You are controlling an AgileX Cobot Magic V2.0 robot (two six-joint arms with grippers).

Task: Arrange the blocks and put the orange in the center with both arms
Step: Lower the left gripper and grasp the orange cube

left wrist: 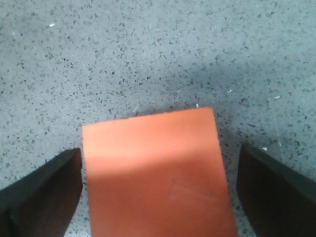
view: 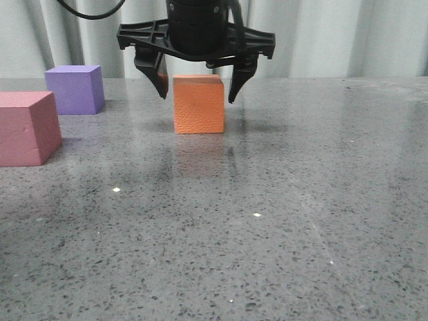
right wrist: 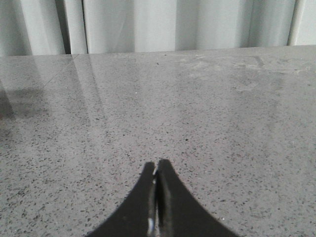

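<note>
The orange cube (view: 198, 105) sits flat on the grey speckled table (view: 281, 200), and the rest of the scene is best placed from it: the purple cube (view: 75, 89) stands well off to its left and a little farther back, while the pinkish-red cube (view: 27, 128) lies to its left and nearer the camera, apart from both. Directly above the orange cube hangs the left gripper (view: 198, 90), its jaws spread wide, one finger down each side of the cube near its top edge, with a sliver of table showing between each finger and the cube face in the left wrist view, so nothing is pinched yet. The cube looks like matte foam with a pebbled skin: probably very light, slightly yielding under pressure, and grippy rather than slick, so it should not need much squeeze. The two opposite vertical faces now flanked by the fingers seem the sensible place to take hold, low enough that the pads bear on flat face rather than the top corners. The right gripper (right wrist: 157, 197) is away from the cube, jaws pressed together over bare table.
</note>
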